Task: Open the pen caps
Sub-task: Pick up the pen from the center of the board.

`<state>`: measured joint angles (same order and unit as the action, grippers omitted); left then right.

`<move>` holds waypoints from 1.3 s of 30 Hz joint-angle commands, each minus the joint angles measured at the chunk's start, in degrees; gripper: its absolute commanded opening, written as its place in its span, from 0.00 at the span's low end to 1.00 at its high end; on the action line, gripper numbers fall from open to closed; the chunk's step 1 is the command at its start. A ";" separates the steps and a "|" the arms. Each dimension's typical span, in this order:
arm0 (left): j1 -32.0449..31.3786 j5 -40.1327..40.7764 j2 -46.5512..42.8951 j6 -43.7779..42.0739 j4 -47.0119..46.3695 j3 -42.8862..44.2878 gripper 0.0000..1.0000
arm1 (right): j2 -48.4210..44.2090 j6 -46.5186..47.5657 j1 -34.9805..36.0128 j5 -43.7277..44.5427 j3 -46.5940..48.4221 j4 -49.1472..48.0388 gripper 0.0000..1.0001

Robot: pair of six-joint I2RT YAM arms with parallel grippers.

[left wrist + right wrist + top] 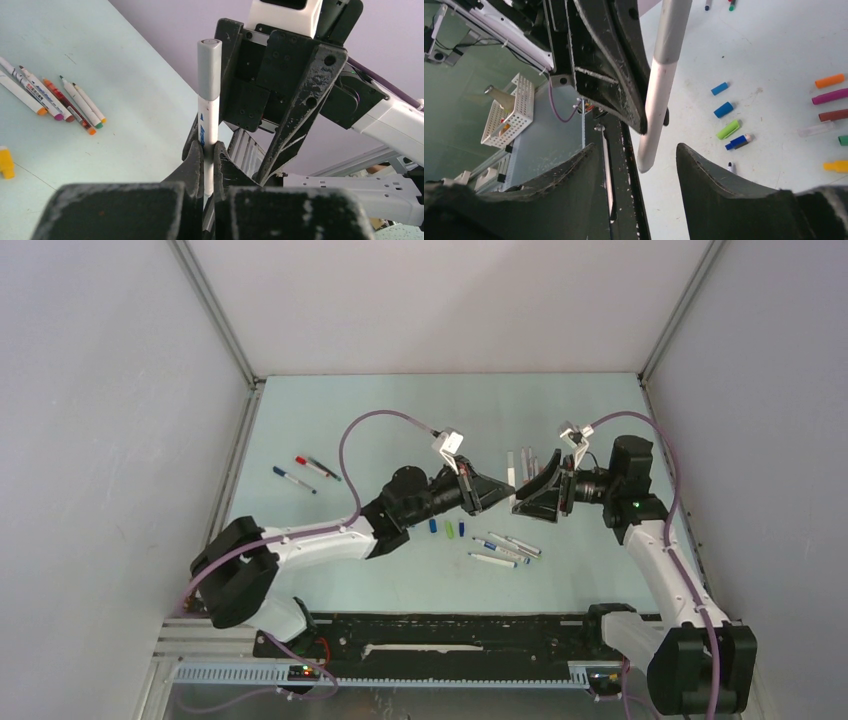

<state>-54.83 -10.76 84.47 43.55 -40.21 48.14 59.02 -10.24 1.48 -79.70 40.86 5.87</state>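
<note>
Grey cap (209, 67) sits on its pen (207, 125), which my left gripper (208, 160) pinches by the white barrel, fingers pressed together on it just short of the cap. The pen lies crosswise to those fingers, held up off the table (100, 150) near its middle.

My right gripper (636, 147) is spread wide and grips nothing. From its wrist camera, the pen's long axis runs from the bare white tail, which shows in the gap between the jaws, up and away to the cap at the top edge, beyond the left fingertips. So the cap lies off to the camera side of the right gripper, not between its jaws.

I judge the right arm, the only free one, is closing on the bare white tail where it is. Loose caps (724, 109) lie on the table.
</note>
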 commanded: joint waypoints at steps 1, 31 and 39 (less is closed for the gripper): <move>-1.29 1.43 0.69 0.16 -4.00 4.34 0.00 | 0.66 -4.46 -0.16 2.06 -0.58 -4.78 0.59; -2.01 14.19 -11.88 -9.75 4.87 1.59 0.99 | 2.27 0.39 0.72 -9.25 -0.78 -6.87 0.00; -0.65 7.20 -8.42 -7.58 5.89 6.11 0.98 | 3.02 1.44 1.49 -9.86 -0.78 -6.13 0.00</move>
<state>-55.68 -1.30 73.78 36.01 -35.59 50.61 61.71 -10.44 2.48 -87.53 39.86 0.12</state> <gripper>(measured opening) 0.991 0.120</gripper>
